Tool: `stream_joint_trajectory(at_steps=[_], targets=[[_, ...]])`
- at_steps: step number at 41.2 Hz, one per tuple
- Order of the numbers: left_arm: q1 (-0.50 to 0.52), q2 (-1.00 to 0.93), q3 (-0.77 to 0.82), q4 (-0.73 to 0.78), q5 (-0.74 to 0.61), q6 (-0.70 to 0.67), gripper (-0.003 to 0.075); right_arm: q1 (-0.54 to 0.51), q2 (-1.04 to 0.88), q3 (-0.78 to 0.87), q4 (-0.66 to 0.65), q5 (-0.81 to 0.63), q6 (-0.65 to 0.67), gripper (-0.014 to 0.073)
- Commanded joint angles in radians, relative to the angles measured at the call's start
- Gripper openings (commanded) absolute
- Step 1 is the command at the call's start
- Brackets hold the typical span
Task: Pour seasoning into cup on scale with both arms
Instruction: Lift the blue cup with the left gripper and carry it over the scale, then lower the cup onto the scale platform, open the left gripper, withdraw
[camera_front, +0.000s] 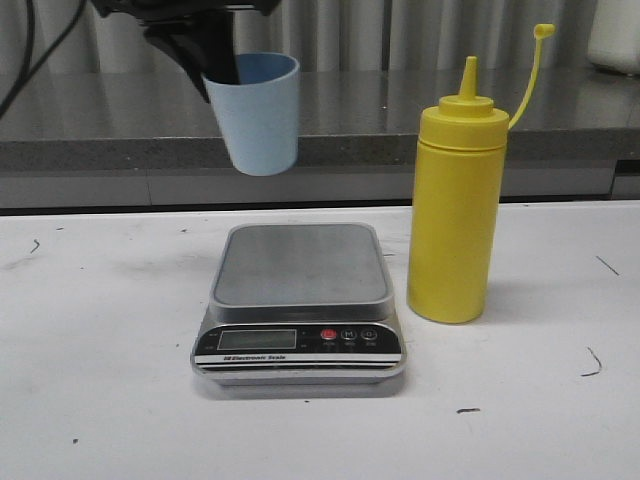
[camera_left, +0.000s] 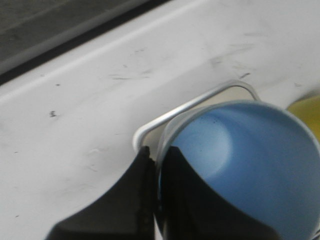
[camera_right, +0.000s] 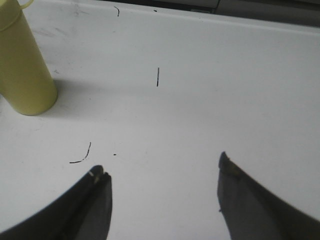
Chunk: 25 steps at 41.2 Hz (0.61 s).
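Observation:
My left gripper (camera_front: 215, 68) is shut on the rim of the pale blue cup (camera_front: 258, 115), holding it in the air above the scale's far left part. In the left wrist view the cup (camera_left: 250, 165) fills the frame beside the fingers (camera_left: 135, 200), one inside the rim and one outside, with a corner of the scale (camera_left: 200, 102) below. The silver scale (camera_front: 298, 265) sits mid-table with a bare platform. The yellow seasoning bottle (camera_front: 453, 215) stands upright just right of the scale, cap off on its strap. My right gripper (camera_right: 160, 170) hangs open over bare table, the bottle (camera_right: 25, 70) off to one side.
A grey counter ledge (camera_front: 400, 110) runs along the back behind the white table (camera_front: 100, 330). A pale container (camera_front: 615, 35) stands at the far right on that ledge. Small dark marks dot the tabletop.

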<state>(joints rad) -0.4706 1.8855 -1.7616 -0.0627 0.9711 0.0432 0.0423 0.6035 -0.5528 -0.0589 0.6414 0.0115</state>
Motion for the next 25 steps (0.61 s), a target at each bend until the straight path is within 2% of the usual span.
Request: stream_joint_trajectory(at_steps=[1, 7, 25], targets=[[-0.041, -0.027, -0.032, -0.015, -0.033, -0.008, -0.0020, -0.006, 0.007, -0.033, -0.013, -0.060, -0.012, 0.0479], [-0.073, 0.012, -0.032, -0.006, -0.028, -0.008, -0.0020, -0.006, 0.007, -0.033, -0.013, -0.060, -0.012, 0.0479], [-0.075, 0.061, -0.032, 0.004, -0.029, -0.008, -0.0020, -0.006, 0.007, -0.033, -0.013, -0.060, -0.012, 0.0479]])
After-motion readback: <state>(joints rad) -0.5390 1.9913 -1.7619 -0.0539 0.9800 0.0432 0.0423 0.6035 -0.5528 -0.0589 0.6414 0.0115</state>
